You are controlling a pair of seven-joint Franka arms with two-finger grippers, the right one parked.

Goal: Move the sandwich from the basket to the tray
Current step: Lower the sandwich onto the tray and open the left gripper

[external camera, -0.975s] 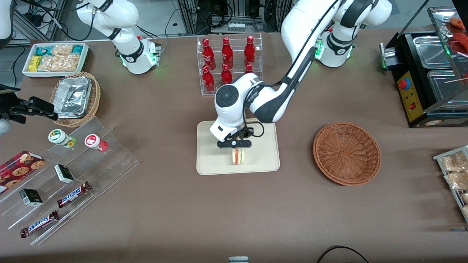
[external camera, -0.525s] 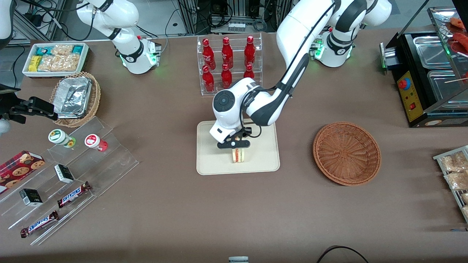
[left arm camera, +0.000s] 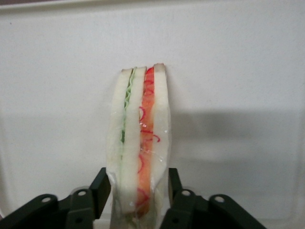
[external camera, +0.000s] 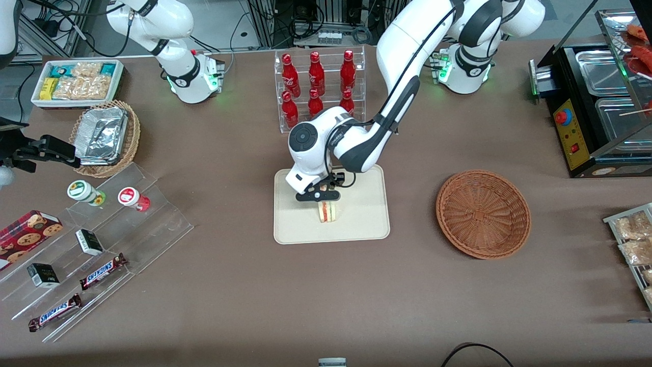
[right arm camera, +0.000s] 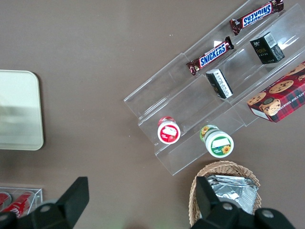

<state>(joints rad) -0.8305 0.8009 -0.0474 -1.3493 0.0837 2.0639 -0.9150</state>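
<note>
Nearest my front camera, in the lower left of the frame, I see two Snickers bars (external camera: 76, 290) on a clear stepped display rack (external camera: 102, 239), with a red cookie box (external camera: 28, 232) at the frame's left edge. The brown tabletop (external camera: 254, 306) runs across the whole lower frame.

At mid-frame sits the tray (external camera: 356, 224), and within its outline the sandwich (external camera: 327, 212) shows on edge, its red-orange and green layers turned toward my camera. My pincer (external camera: 321, 196) sits directly above it over the tray. From the wrist camera the pincer (left arm camera: 138, 191) is opening around the sandwich (left arm camera: 138, 143): one finger (left arm camera: 101, 187) sits beside each outer bread face, and the wedge points away over the tray's pale floor (left arm camera: 238, 71). I cannot tell whether the sandwich's lower edge touches the tray or hangs just above it.

At mid-right of the front frame the basket (external camera: 483, 213) rests well apart from the tray, toward the working arm's end, with nothing in it.

Farther back, at upper centre, red bottles (external camera: 316, 76) stand in a clear rack. At upper left a lighter wicker basket of foil trays (external camera: 104, 135) sits near a white bin of snack packs (external camera: 76, 81).
</note>
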